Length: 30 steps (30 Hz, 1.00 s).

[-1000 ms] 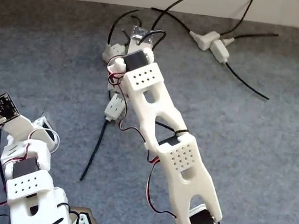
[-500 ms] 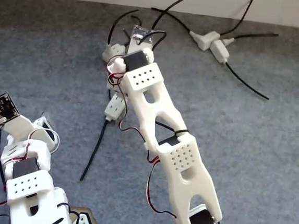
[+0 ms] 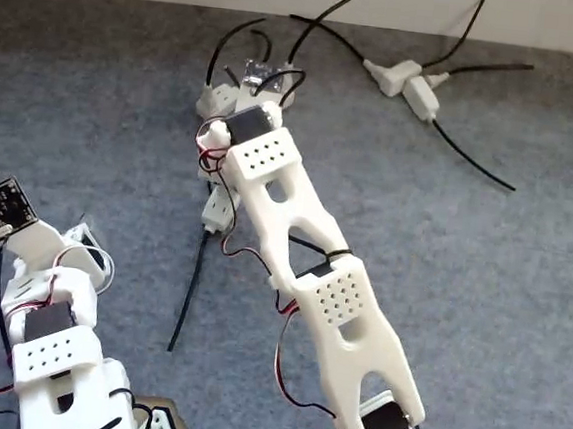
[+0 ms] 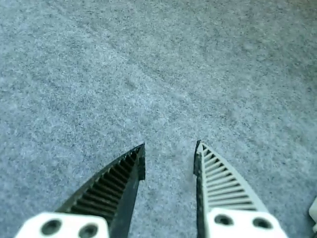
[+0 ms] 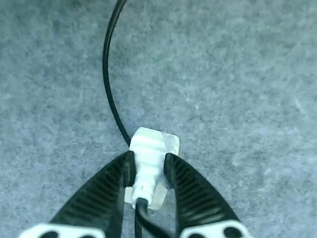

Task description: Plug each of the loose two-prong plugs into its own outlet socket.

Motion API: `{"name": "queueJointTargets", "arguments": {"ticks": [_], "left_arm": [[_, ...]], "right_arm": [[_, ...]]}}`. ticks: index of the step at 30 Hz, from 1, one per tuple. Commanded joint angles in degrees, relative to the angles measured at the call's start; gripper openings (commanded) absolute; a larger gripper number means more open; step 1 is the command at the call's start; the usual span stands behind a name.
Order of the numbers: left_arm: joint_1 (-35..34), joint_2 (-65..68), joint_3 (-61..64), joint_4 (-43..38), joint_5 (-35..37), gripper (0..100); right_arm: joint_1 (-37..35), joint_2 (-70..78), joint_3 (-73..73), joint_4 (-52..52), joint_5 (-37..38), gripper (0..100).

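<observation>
- Gripping a white plug (image 5: 151,144), the right hand (image 5: 148,158) is clenched on its sides, with a black cord (image 5: 108,74) curving off beyond.
- Well apart, the left hand (image 4: 168,151) hangs released above the bare grey carpeted tabletop (image 4: 148,59).
- Two more white connectors (image 3: 410,85) lie touching near the pale wall (image 3: 544,21).

High cam overhead; wrist cams close, prob. down at carpet (image 4: 148,74).
</observation>
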Motion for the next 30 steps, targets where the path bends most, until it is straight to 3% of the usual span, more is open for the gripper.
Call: {"name": "queueJointTargets", "arguments": {"ticks": [1, 11, 19, 30], "left_arm": [[1.5, -1.0, -0.3, -1.1, -0.4, 18], [1.5, -1.0, -0.3, -1.1, -0.4, 18], [1.5, -1.0, -0.3, -1.1, -0.4, 18], [1.5, -1.0, -0.4, -1.1, -0.4, 18]], "right_arm": [[-0.5, -0.2, -1.1, -0.8, -0.7, 0.6], [-0.7, 6.9, -1.8, 1.1, -0.7, 0.8], [-1.5, 0.3, -1.7, 1.6, -0.7, 25.9], [-4.8, 2.6, -1.6, 3.6, -5.5, 27.0]]}}
